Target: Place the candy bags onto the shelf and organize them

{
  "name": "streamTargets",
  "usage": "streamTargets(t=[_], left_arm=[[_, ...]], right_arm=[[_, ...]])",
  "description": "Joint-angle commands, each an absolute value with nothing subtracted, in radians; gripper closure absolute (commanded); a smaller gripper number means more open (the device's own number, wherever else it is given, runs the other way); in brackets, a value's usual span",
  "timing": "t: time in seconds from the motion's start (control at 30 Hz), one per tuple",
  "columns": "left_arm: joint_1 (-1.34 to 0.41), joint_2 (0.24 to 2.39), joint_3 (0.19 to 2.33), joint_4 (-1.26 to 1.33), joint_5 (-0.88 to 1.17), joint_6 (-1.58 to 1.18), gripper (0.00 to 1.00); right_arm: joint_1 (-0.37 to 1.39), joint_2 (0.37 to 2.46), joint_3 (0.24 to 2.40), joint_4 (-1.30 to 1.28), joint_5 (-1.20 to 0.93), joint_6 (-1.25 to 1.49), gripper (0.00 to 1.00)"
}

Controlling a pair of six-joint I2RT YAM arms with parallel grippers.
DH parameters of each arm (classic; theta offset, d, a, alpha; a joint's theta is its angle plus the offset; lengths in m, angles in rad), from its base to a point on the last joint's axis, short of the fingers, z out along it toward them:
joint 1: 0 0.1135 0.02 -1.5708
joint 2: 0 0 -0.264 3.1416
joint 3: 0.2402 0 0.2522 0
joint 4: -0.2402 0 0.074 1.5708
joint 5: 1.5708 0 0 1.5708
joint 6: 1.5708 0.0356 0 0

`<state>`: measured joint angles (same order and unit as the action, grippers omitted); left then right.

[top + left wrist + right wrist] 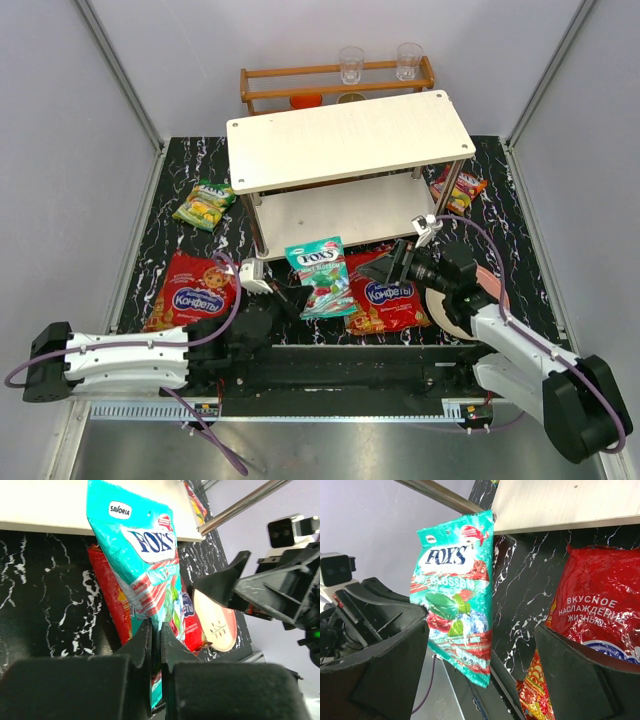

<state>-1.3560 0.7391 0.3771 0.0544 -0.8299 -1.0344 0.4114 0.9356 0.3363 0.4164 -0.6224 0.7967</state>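
Teal candy bag (145, 555) between left fingers (141, 642)

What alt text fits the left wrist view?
The left claw is shut on the side edge of a teal Fox's candy bag, holding it up in front of the white shelf. Behind it a red candy bag lies on the black marbled table; at right, the right claw is near a pink-and-cream plate.

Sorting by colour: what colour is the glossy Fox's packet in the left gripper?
Teal Fox's packet with red bands; clearest from right wrist view.
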Motion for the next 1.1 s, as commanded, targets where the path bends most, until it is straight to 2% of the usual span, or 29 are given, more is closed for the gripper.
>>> streamTargets(t=[0.0,0.33,0.43,0.5,0.53,0.57,0.6,0.7,0.9,1.07], left_arm=[[-1.359,0.768,0.402,0.302,-0.836,-0.96,1.0],[-1.351,0.83,0.393,0.426,-0.802,-0.965,1.0],[-1.35,0.841,0.402,0.39,-0.799,-0.983,1.0],[-1.35,0.831,0.411,0.312,-0.816,-1.0,0.87],[-1.35,0.825,0.419,0.266,-0.825,-1.035,0.78],[-1.35,0.821,0.428,0.206,-0.851,-1.063,0.62],[-1.35,0.81,0.446,0.078,-0.867,-1.092,0.45],[-1.35,0.776,0.466,-0.143,-0.902,-1.186,0.18],[-1.35,0.698,0.454,-0.322,-0.925,-1.267,0.13],[-1.351,0.669,0.469,-0.422,-0.934,-1.273,0.11]], right_arm=[[0.439,0.999,0.341,0.529,-0.62,0.827,0.04],[0.528,1.137,0.382,0.65,-0.65,0.848,0.06],[0.545,1.177,0.38,0.724,-0.631,0.887,0.35],[0.548,1.184,0.371,0.741,-0.614,0.899,0.59],[0.548,1.181,0.37,0.735,-0.589,0.894,0.7],[0.548,1.169,0.37,0.724,-0.574,0.881,0.87],[0.548,1.158,0.37,0.707,-0.555,0.87,0.93],[0.546,1.115,0.382,0.62,-0.474,0.827,0.99],[0.548,1.129,0.423,0.641,-0.413,0.781,1.0],[0.548,1.291,0.517,0.756,-0.488,0.775,1.0]])
